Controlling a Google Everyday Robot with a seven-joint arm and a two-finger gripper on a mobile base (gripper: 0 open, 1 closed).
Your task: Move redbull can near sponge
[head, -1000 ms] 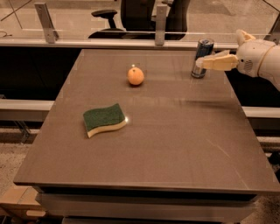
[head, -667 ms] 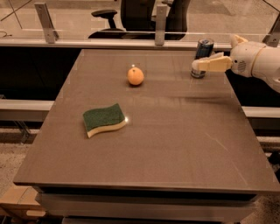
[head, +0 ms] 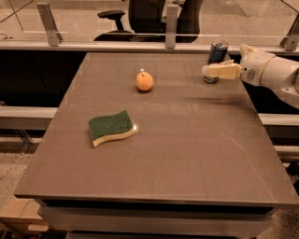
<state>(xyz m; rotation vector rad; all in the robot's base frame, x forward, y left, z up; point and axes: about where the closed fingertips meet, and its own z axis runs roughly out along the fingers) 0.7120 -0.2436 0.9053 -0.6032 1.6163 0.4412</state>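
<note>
**Fig.: approach to the redbull can [head: 217,50].** Vs. the views a sec. ago, we see the gripper [head: 211,70] shifted a little toward picture-left & slightly lower. Its pale tip now crosses the front of the can's lower half, as it already did before. The can shows no shift: upright, same spot. We read this as the reach closing into a grasp, w/ transport not yet begun. We cannot tell how far the gripper is open, but it does not yet have hold of the can.

**Layout, ref. = the sponge [head: 111,127].** It lies flat, green side up, on the table [head: 187,149]. The can stands well apart from it, far beyond & off to picture-right. The gripper is at the can, just as far from the sponge, w/ the arm entering from picture-right. An orange [head: 144,80] rests beyond the sponge, slightly to picture-right. An office chair [head: 140,14] & rail posts stand farther beyond the sponge, behind the table.

**Obstacles.** Nothing lies on the straight line from can to sponge. The orange sits just off that line on the far side. We judge that a low or wide sweep could nudge it, & being round it may roll.
</note>
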